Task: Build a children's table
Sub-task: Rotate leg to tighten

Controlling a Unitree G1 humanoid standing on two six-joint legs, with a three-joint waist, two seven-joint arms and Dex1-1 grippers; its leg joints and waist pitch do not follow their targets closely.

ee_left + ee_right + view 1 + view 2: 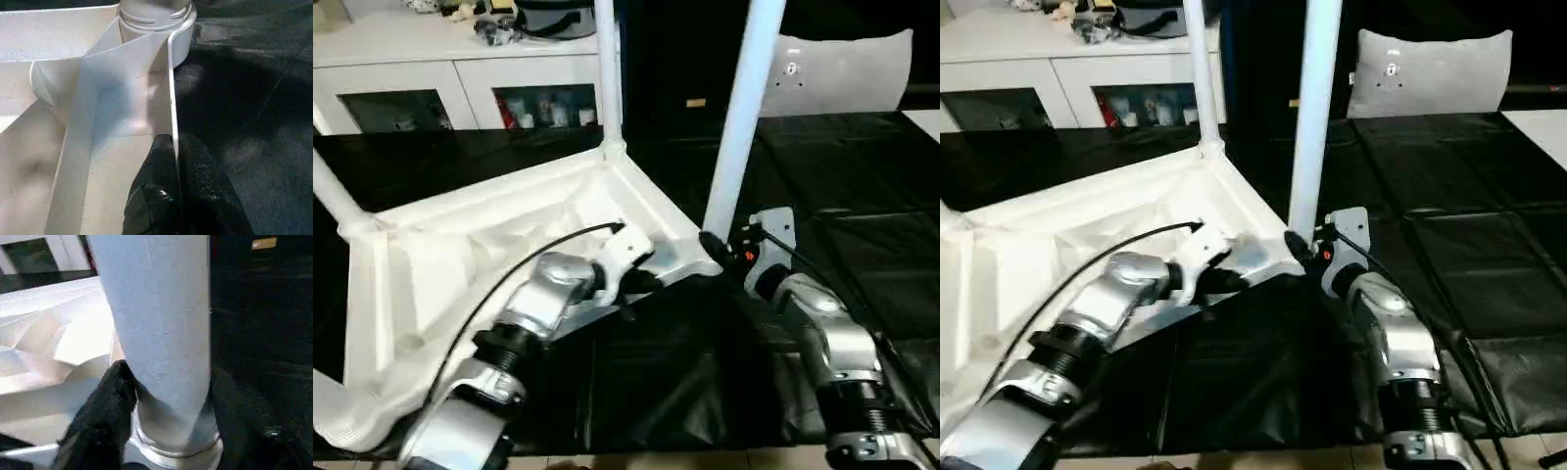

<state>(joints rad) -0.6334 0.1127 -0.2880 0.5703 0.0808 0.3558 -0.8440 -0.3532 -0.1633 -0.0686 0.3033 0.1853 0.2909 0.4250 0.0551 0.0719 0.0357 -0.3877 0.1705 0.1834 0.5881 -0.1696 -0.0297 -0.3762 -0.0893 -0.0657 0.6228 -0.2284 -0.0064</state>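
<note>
From the head camera I see the white plastic rectangular tabletop [489, 255] lying underside-up on the black-covered counter [862, 225], its long axis running away to my left. The near-right white tapered tubular leg [741, 108] stands almost upright in its round corner socket, leaning slightly right, long axis vertical. My right hand [717, 245] sits at that leg's base, the nearer arm to it; my left hand [641, 279] reaches to the tabletop's rim just beside the same corner. A second leg [608, 69] rises at the far corner.

In the left wrist view, my left hand [173, 186] is pinched shut on the thin rim wall, with the socket straight ahead.

In the right wrist view, my right hand [168, 406] is half open, its fingers [105, 401] clasping the leg just above the socket collar; I judge the next move is a twist or push down along the leg's axis.
</note>
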